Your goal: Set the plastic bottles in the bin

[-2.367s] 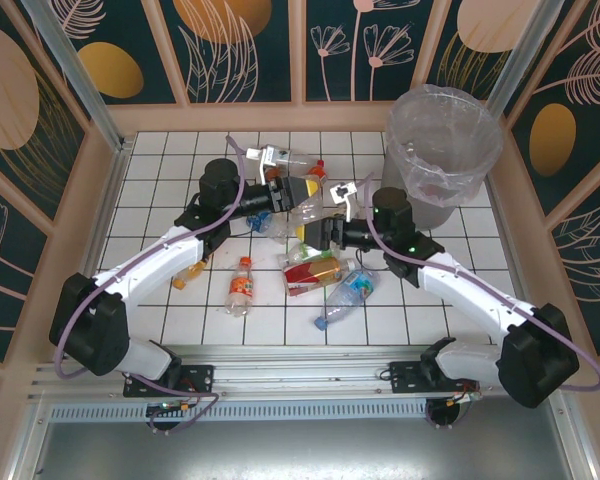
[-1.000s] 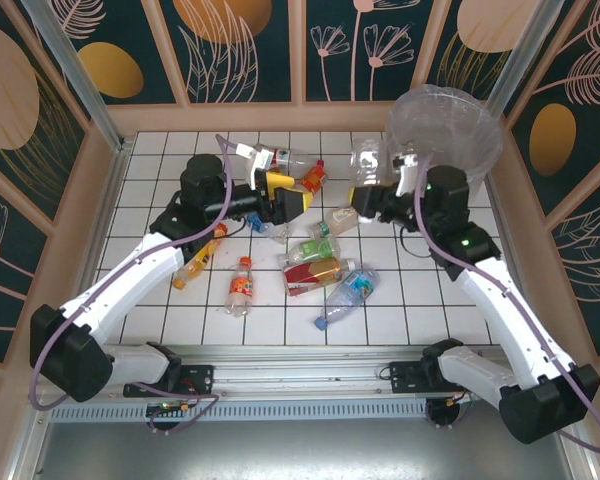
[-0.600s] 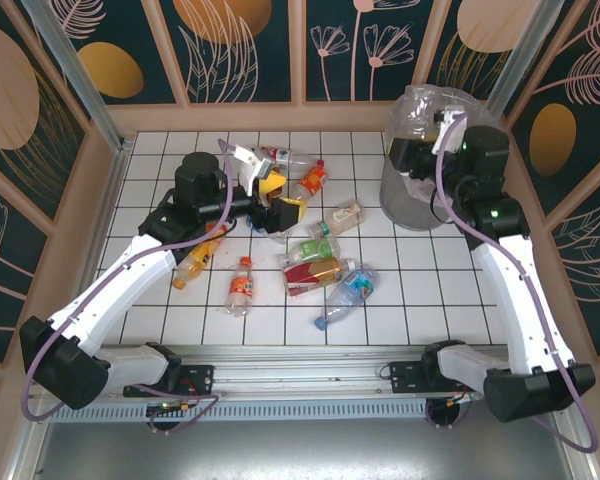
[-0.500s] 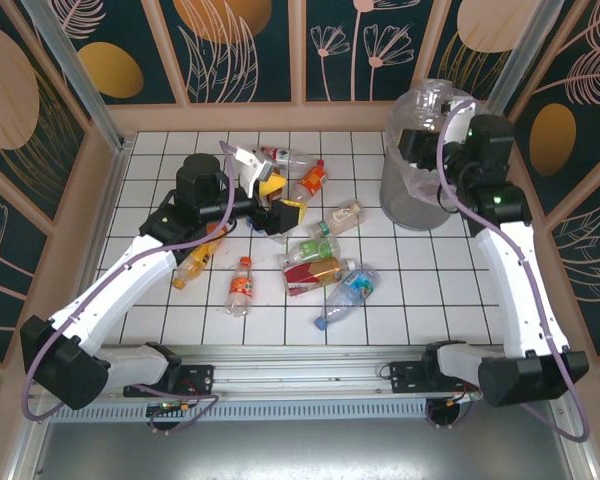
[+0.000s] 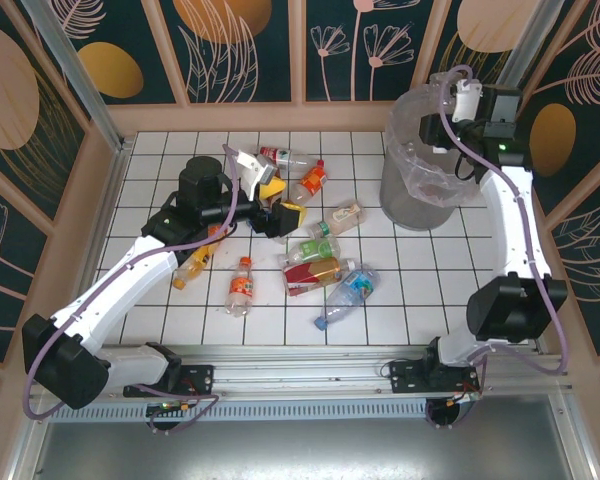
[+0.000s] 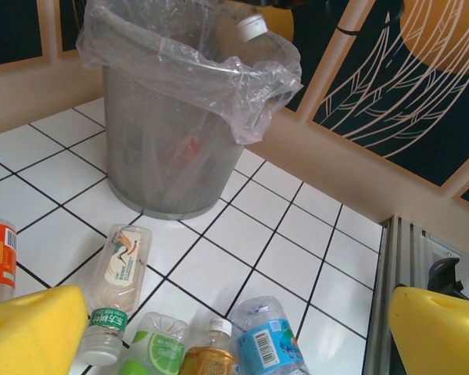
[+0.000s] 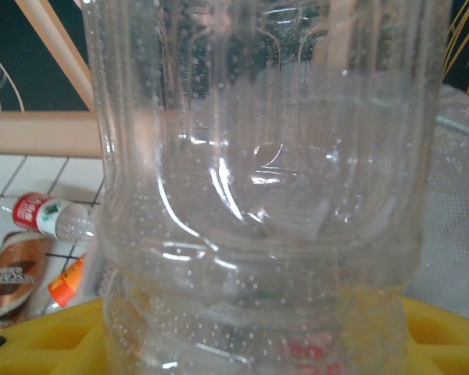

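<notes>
Tools | right tool [image 5: 456, 106] — clamped on clear bottle [image 7: 258, 195] over bin [image 5: 420, 205] | left tool [image 5: 278, 200] — wide apart

A clear bottle [image 7: 258, 195] above bag-lined grey bin [image 5: 420, 205]; other bottles [image 5: 325, 272] nearby.

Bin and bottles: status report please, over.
Left gripper open, hovering over loose bottles. Right gripper shut on clear bottle, at the bin rim. No obstruction seen.

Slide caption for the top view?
Right gripper holds a clear bottle over the bin; open left gripper hangs above scattered bottles.
</notes>
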Robot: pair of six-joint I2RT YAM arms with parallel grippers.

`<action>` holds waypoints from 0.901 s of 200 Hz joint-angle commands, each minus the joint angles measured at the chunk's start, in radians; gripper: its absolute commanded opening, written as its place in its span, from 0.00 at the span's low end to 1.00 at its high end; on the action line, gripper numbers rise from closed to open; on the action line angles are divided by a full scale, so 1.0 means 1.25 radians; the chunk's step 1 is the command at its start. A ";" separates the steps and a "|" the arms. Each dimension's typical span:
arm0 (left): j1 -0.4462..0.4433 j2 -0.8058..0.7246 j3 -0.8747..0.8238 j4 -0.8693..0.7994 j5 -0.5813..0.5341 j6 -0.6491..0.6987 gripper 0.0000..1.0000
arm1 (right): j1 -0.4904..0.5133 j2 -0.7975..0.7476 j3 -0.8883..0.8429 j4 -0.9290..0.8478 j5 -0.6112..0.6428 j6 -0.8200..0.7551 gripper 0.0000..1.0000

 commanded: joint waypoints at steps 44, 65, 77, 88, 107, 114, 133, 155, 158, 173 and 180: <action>0.000 0.001 -0.015 0.010 0.001 0.001 0.98 | -0.035 0.098 0.057 -0.070 -0.001 -0.046 0.61; -0.001 0.002 -0.018 0.011 0.002 -0.007 0.99 | -0.035 0.105 0.035 -0.065 0.053 -0.050 0.61; 0.000 0.001 -0.019 0.012 0.004 -0.009 0.99 | -0.035 0.112 0.024 -0.065 0.092 -0.050 0.61; -0.001 0.001 -0.020 0.015 0.003 -0.012 0.99 | -0.035 0.117 0.013 -0.062 0.116 -0.050 0.61; -0.001 0.000 -0.021 0.016 0.005 -0.015 0.98 | -0.035 0.128 0.005 -0.062 0.153 -0.046 0.62; 0.000 -0.001 -0.021 0.016 0.004 -0.015 0.99 | -0.036 0.134 0.005 -0.063 0.163 -0.044 0.64; -0.001 -0.003 -0.023 0.016 0.002 -0.015 0.99 | -0.036 0.141 0.005 -0.061 0.174 -0.041 0.67; 0.000 -0.004 -0.023 0.016 -0.001 -0.016 0.99 | -0.036 0.151 0.008 -0.061 0.195 -0.038 0.67; 0.000 -0.004 -0.022 0.017 -0.001 -0.016 0.99 | -0.036 0.154 0.008 -0.061 0.200 -0.038 0.67; 0.000 -0.004 -0.023 0.016 -0.002 -0.016 0.99 | -0.036 0.159 0.007 -0.063 0.214 -0.037 0.67; 0.000 -0.004 -0.023 0.015 -0.001 -0.016 0.99 | -0.036 0.161 0.006 -0.064 0.217 -0.037 0.68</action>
